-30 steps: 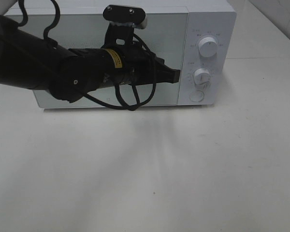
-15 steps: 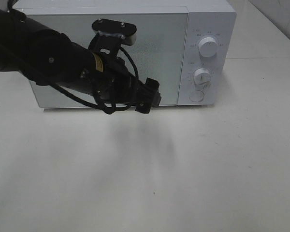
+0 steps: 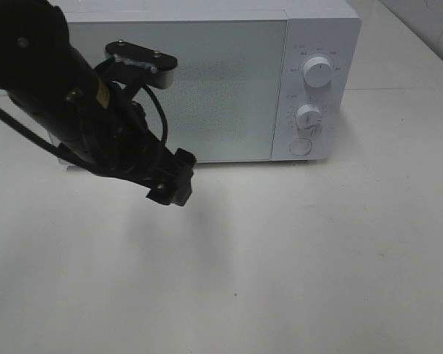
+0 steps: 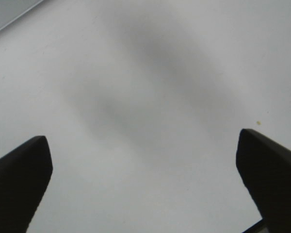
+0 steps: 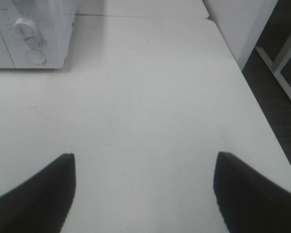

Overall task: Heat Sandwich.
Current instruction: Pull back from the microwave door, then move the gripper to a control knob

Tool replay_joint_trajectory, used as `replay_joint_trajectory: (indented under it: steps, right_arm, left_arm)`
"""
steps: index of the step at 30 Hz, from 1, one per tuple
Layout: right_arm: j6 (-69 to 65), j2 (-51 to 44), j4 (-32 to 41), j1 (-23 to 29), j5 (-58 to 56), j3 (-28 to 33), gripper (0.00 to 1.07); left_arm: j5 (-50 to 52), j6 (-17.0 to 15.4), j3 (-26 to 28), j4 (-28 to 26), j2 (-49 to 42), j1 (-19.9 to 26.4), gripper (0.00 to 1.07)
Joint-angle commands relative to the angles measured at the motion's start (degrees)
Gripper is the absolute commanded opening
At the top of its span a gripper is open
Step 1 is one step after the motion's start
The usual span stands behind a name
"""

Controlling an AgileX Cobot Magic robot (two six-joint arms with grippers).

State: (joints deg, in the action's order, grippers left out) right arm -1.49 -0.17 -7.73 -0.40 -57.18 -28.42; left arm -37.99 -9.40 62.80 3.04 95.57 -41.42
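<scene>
The right tool [image 5: 143, 170] stands open over the bench [image 5: 150, 87], gripping nothing. The left tool [image 3: 170, 184] hangs above the bench just in front of the microwave [image 3: 221, 81], its fingers [image 4: 19, 179] spread wide and empty. The microwave's door [image 3: 229, 110] is shut, with two dials [image 3: 318, 73] to its right. I cannot tell where the sandwich is.

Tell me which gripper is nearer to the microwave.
Left. The left gripper hangs open just in front of the microwave, by its door's lower edge; the right gripper is well away over the table, toward its dial side.
</scene>
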Motion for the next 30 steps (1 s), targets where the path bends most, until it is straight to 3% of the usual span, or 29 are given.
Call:
replay_joint_trajectory:
  steps: [1, 2, 7, 11, 12, 16, 22, 30]
  right_arm:
    - [0.9, -1.7, -0.2, -0.3, 0.5, 0.2, 0.75]
    - [0.9, -1.7, -0.2, -0.3, 0.5, 0.2, 0.75]
    - [0.9, -1.7, -0.2, -0.3, 0.5, 0.2, 0.75]
    - [0.9, -1.7, -0.2, -0.3, 0.5, 0.2, 0.75]
    - [0.9, -1.7, -0.2, -0.3, 0.5, 0.2, 0.75]
    - [0.9, -1.7, -0.2, -0.3, 0.5, 0.2, 0.75]
    - [0.9, -1.7, -0.2, -0.3, 0.5, 0.2, 0.75]
    - [0.9, -1.7, -0.2, -0.3, 0.5, 0.2, 0.75]
  left_arm:
    - [-5.4, -0.1, 0.0, -0.1, -1.7, 3.2, 0.99]
    - [-8.1, 0.0, 0.0, -0.3, -2.7, 5.9, 0.99]
    - [-10.5, 0.1, 0.0, -0.5, -4.6, 10.0, 0.99]
    - [-14.1, 1.1, 0.0, -1.4, -9.4, 18.6, 0.99]
    - [-14.1, 1.1, 0.0, -1.4, -9.4, 18.6, 0.99]
    - [-18.0, 1.3, 0.0, -2.3, -12.8, 26.3, 0.98]
    - [-19.8, 1.5, -1.9, -2.3, -17.2, 31.7, 0.98]
    - [-20.1, 1.5, -10.9, -2.3, -27.4, 35.7, 0.98]
